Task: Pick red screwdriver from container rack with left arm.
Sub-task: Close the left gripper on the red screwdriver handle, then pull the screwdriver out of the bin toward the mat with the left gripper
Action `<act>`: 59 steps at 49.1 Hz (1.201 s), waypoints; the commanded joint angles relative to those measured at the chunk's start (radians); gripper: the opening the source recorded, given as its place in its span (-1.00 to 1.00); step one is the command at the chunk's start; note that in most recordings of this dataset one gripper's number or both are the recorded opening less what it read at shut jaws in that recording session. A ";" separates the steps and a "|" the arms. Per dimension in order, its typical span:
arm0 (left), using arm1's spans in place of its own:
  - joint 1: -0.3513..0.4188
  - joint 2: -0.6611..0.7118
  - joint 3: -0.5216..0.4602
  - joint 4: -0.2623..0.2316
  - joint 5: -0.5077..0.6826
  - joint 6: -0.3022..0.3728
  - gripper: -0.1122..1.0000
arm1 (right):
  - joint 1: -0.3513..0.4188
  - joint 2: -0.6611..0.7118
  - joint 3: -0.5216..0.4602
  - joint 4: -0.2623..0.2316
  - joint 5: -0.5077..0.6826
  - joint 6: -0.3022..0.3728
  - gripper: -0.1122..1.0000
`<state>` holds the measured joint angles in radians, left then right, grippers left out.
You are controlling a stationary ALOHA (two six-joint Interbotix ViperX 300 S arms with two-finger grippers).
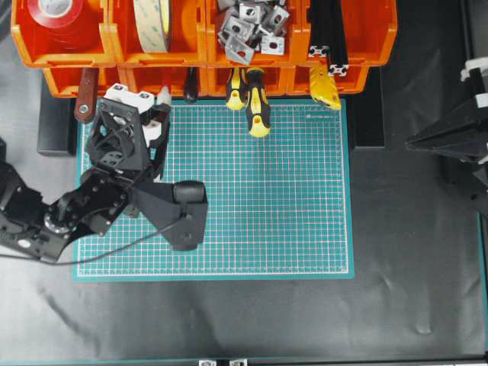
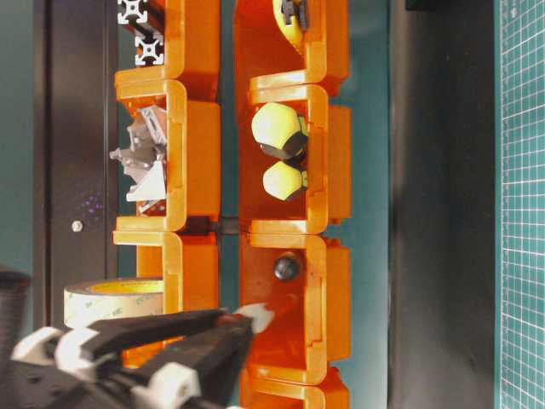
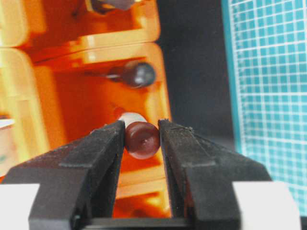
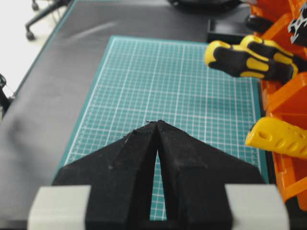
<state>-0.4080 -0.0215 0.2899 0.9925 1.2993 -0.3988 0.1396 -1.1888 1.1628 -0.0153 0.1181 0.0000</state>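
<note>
The red screwdriver (image 3: 142,139) points its rounded red end at the left wrist camera, with a white section behind it. It lies in a lower bin of the orange container rack (image 3: 72,96). My left gripper (image 3: 142,130) is shut on that red end, a finger pressing each side. From overhead, the left gripper (image 1: 158,107) reaches to the container rack (image 1: 206,46) at the mat's top left, where the screwdriver's white part (image 1: 162,97) shows. The table-level view has the fingertips (image 2: 223,322) at the white section (image 2: 254,317). My right gripper (image 4: 157,123) is shut and empty above the black table, right of the mat.
Two yellow-and-black screwdrivers (image 1: 255,103) stick out of the rack onto the green mat (image 1: 267,206). A dark round handle (image 1: 191,85) sits right of my grip and a red-brown flat handle (image 1: 85,95) left of it. Upper bins hold tape rolls (image 1: 152,23) and metal brackets (image 1: 252,27).
</note>
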 commanded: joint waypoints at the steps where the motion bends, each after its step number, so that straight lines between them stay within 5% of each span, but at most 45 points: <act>1: -0.011 -0.021 -0.064 0.005 0.043 0.028 -0.33 | 0.003 -0.003 -0.025 -0.002 -0.009 0.000 -0.81; 17: -0.080 -0.041 -0.198 0.005 0.107 0.084 -0.33 | 0.003 -0.021 -0.034 -0.002 -0.015 0.000 -0.81; 40: -0.318 -0.018 -0.301 0.005 0.195 0.077 -0.33 | 0.003 -0.048 -0.055 0.000 -0.017 0.011 -0.81; 59: -0.393 0.026 -0.242 0.003 0.138 0.089 -0.33 | 0.002 -0.052 -0.061 0.006 -0.026 0.018 -0.81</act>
<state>-0.8023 0.0184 0.0291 0.9925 1.4603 -0.3129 0.1411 -1.2563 1.1305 -0.0123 0.1150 0.0153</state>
